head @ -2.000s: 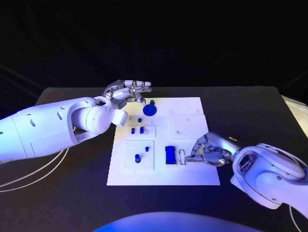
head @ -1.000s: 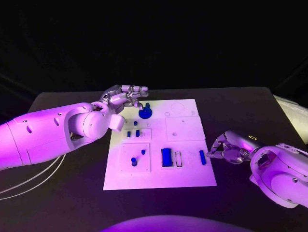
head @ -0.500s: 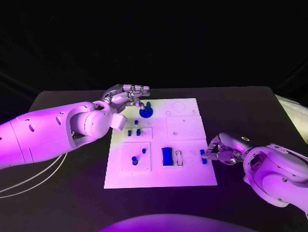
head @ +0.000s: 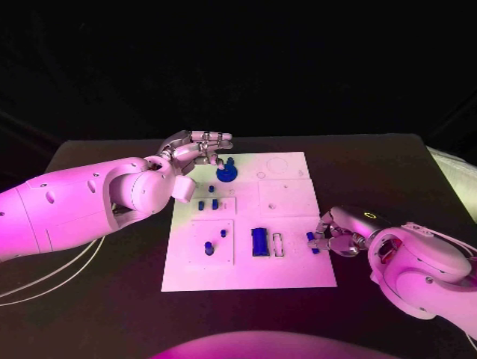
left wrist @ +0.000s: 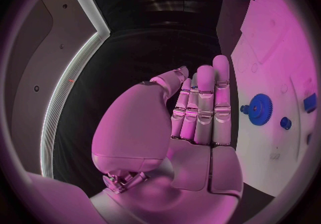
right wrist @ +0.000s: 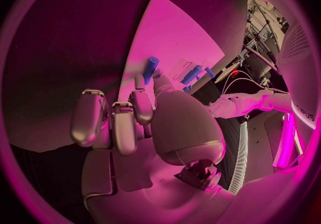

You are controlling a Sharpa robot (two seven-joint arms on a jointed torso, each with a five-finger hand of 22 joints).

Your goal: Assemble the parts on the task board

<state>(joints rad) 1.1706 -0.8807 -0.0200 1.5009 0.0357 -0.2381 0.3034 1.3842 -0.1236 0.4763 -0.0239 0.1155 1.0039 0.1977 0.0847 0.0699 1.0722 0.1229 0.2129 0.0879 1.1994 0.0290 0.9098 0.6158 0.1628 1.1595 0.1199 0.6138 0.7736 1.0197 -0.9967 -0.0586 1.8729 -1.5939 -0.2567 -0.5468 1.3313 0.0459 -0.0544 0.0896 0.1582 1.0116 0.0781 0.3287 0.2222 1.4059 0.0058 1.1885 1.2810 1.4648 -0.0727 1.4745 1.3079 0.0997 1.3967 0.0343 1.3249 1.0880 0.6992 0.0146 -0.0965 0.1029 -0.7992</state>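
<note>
My right hand pinches a small blue cylindrical peg at the flat white task board's right edge; left hand is empty, fingers straight.

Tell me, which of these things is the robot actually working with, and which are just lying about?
Part of the job:
- white task board
- blue gear near the left robot hand
- small blue peg held by the right robot hand
- blue block and other blue pieces on the board

Just there:
- black table
- white cables by the left arm
</note>
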